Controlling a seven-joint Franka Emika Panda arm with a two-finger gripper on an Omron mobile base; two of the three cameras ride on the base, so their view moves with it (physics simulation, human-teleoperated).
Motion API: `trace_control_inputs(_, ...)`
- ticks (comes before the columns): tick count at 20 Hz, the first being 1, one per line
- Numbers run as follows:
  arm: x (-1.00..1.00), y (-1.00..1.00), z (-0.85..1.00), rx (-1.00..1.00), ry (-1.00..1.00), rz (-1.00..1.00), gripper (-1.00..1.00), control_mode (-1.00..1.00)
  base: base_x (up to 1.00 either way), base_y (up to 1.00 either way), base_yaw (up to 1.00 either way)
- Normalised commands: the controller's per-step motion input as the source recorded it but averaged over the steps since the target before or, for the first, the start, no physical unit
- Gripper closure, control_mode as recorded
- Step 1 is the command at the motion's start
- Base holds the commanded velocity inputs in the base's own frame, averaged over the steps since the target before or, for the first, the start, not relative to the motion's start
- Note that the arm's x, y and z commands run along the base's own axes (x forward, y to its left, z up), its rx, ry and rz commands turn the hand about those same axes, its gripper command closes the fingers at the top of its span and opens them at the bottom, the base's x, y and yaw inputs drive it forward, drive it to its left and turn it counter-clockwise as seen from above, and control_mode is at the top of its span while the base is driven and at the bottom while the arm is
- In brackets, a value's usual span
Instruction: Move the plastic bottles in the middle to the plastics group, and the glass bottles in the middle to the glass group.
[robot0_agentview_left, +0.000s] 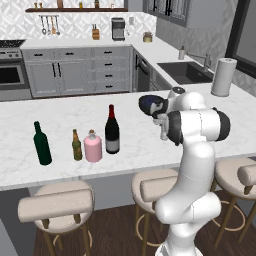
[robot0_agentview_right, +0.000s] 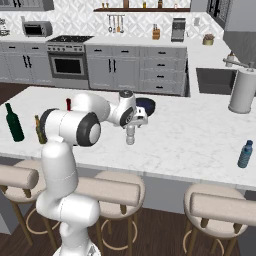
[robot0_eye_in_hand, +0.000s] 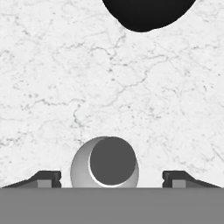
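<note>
One small clear bottle (robot0_eye_in_hand: 105, 162) stands upright on the marble counter (robot0_eye_in_hand: 52, 87), directly under the gripper (robot0_eye_in_hand: 111, 178). Fingers spread wide either side of it, not touching. Wine bottle (robot0_agentview_left: 112, 131) and pink bottle (robot0_agentview_left: 93, 146) stand well left, beside the amber bottle (robot0_agentview_left: 76, 145).

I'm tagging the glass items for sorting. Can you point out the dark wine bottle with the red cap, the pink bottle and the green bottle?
dark wine bottle (robot0_agentview_left: 112, 135): left base view, on its dark body above the pale label.
pink bottle (robot0_agentview_left: 93, 149): left base view, mid body.
green bottle (robot0_agentview_left: 43, 147): left base view, mid body.
</note>
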Motion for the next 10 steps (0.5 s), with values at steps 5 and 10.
trace_control_inputs(5, 0.00, 0.00, 0.01, 0.00, 0.00, 0.00, 1.00, -1.00, 0.00, 0.00, 0.00)
trace_control_inputs(10, -0.38, -0.23, 0.29, 0.00, 0.00, -0.02, 1.00, -1.00, 0.00, 0.00, 0.00)
